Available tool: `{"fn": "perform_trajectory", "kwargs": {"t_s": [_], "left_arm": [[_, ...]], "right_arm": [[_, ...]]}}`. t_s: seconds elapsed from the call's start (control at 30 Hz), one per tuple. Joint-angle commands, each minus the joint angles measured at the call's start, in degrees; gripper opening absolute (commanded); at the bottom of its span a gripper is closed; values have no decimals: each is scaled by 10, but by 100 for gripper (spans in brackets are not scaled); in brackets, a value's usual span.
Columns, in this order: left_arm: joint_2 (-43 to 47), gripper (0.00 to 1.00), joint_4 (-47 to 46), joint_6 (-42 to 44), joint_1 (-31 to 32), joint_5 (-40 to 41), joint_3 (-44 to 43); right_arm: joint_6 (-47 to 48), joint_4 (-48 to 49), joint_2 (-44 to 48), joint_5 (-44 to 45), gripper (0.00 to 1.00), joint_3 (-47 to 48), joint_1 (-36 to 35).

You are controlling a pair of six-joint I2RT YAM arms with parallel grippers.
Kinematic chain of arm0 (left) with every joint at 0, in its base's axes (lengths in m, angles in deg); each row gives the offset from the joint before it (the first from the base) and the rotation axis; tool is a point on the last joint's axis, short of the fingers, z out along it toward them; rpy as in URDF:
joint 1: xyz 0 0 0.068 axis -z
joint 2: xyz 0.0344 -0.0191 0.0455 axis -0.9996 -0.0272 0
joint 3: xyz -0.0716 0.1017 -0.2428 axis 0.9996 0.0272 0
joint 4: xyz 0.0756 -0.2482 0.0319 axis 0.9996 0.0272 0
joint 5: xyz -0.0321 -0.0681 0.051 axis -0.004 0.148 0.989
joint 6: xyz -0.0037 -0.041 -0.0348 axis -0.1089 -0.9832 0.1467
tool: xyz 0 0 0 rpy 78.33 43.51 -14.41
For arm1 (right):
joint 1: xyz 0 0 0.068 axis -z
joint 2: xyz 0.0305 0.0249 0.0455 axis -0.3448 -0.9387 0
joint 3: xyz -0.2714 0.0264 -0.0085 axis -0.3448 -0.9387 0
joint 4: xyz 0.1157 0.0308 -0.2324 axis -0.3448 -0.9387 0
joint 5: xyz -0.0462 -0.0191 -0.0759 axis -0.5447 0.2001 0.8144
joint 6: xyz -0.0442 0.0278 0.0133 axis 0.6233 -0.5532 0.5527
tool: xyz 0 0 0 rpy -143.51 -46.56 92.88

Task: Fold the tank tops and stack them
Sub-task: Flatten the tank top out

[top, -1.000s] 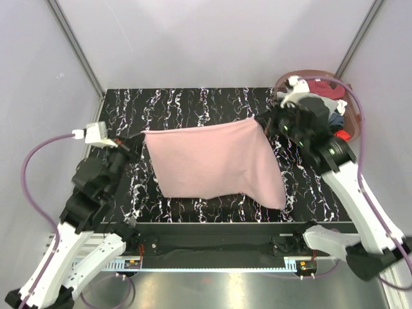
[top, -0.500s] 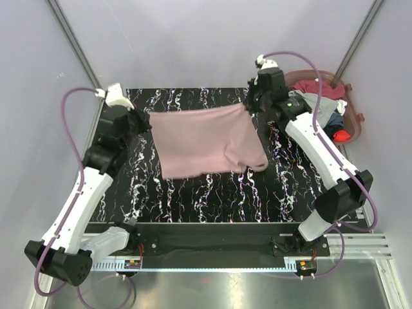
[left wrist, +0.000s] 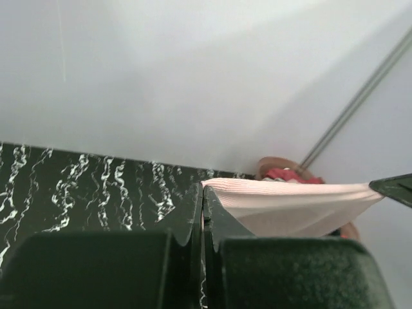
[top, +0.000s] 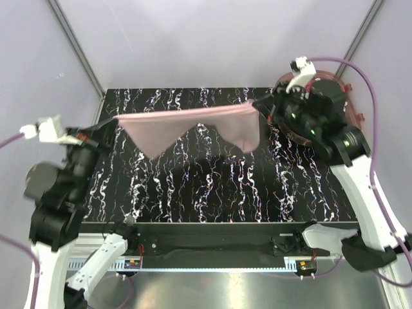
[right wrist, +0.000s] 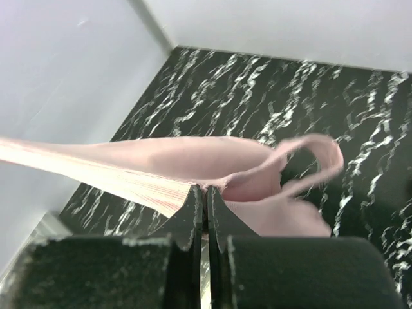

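While both arms reach over the far half of the bench [top: 225,193], the pink tank top [top: 193,122] hangs stretched between them, its upper edge pulled into a nearly straight line along the far edge. The left gripper [top: 116,119] is clamped on one end of that edge toward the far left corner, and its wrist view shows the jaws pressed together on the ribbed hem. The right gripper [top: 257,105] pinches the other end toward the far right corner, jaws likewise closed on cloth, with a strap loop drooping just beyond. Below the taut edge the fabric sags in two points. A basket [top: 353,112] sits at the far right corner, holding a red garment [left wrist: 283,174].
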Motion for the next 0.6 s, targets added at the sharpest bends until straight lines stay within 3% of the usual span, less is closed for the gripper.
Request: {"fn": "perform_trajectory", "kwargs": {"t_s": [0.0,0.2,0.27,0.37,0.57], "left_arm": [[57,0,1,8,-4,-14,20],[63,0,1,-11,-4,-11,24],[27,0,-6,-21,-4,-1,31],[-26,0,-20,-67,-4,80,70],[-186,0,-131,-101,-11,155,166]], "right_arm": [[-6,-28,58,-55,0,-42,3],[-11,-95,72,-38,0,-23,3],[-1,-118,36,8,0,11,3],[6,-121,-48,50,0,43,3],[-23,-27,-213,115,0,44,7]]}}
